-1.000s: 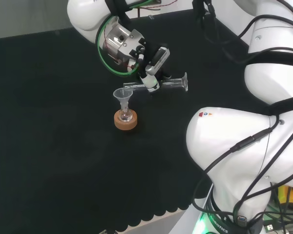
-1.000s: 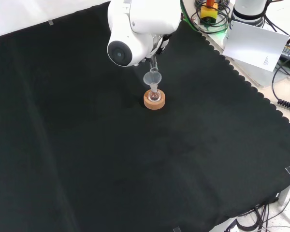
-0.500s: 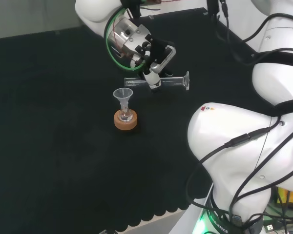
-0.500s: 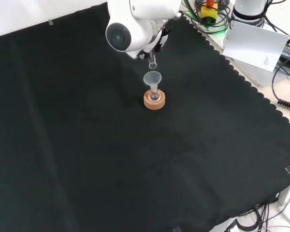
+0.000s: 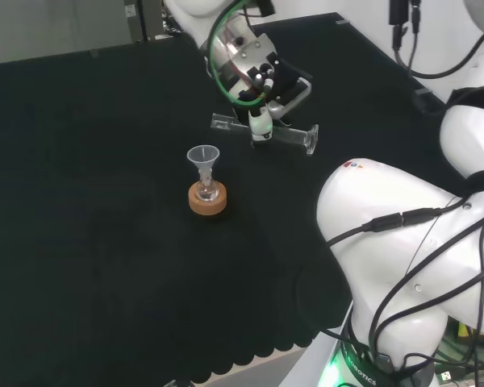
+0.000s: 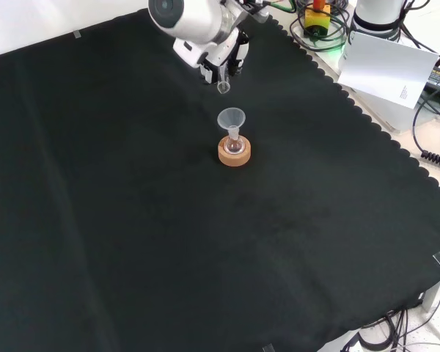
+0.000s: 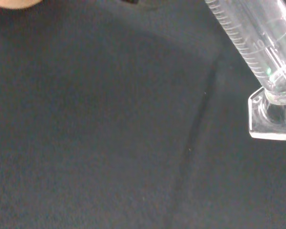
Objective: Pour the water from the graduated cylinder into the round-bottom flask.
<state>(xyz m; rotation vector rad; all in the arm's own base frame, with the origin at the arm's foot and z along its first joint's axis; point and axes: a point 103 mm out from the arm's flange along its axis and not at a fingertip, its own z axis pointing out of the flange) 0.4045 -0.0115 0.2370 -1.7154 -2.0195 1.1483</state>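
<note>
A small round-bottom flask sits in a cork ring stand with a clear funnel in its neck; the front view shows the flask, the stand and the funnel at mid-cloth. The hand is shut on a clear graduated cylinder, held nearly level in the air, its mouth pointing left in the head view, its foot to the right. The mouth hangs above and to the right of the funnel, apart from it. In the front view the hand has the cylinder's mouth below it. The wrist view shows the cylinder's scale and foot.
The arm's white links take up the right of the head view. A white box and cables lie beyond the cloth's scalloped edge at the front view's right. Black cloth spreads around the stand.
The hand has lifted and drawn the cylinder away from the funnel, slightly up in the head view, higher in the front view. The cylinder has turned a little and is still about level. Flask and funnel stayed put.
</note>
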